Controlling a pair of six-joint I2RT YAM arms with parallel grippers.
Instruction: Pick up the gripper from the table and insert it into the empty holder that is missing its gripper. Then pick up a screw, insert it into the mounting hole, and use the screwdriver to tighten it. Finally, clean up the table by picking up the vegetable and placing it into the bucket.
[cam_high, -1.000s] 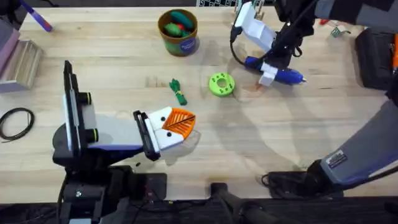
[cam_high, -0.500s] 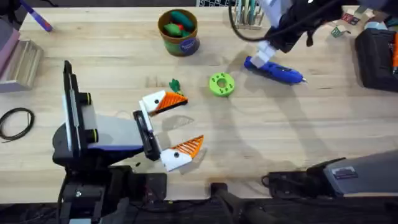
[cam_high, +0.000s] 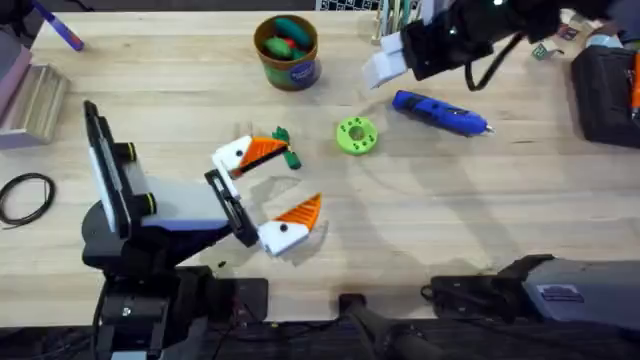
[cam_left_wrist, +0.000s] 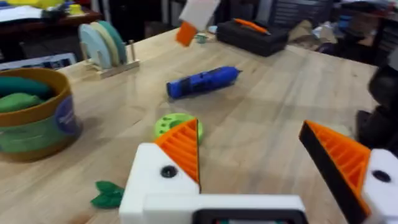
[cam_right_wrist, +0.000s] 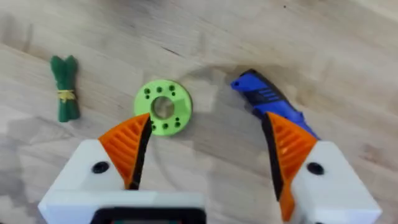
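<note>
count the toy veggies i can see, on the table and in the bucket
4. One vegetable lies on the table beside the left gripper. Two green and one red sit inside the bucket; more may be hidden underneath.

Bright blue screwdriver (cam_high: 440, 113), dark-green vegetable (cam_high: 287, 148) (yellow band), lime-green disc (cam_high: 355, 135), brown bucket (cam_high: 287, 51) with blue label, pale wood-grain desk (cam_high: 450, 210).

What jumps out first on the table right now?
The left gripper, open mid-table with orange pads, one finger beside the vegetable. The blue screwdriver lies at the far right beside the green disc, under the open right gripper. The bucket stands at the far edge.
</note>
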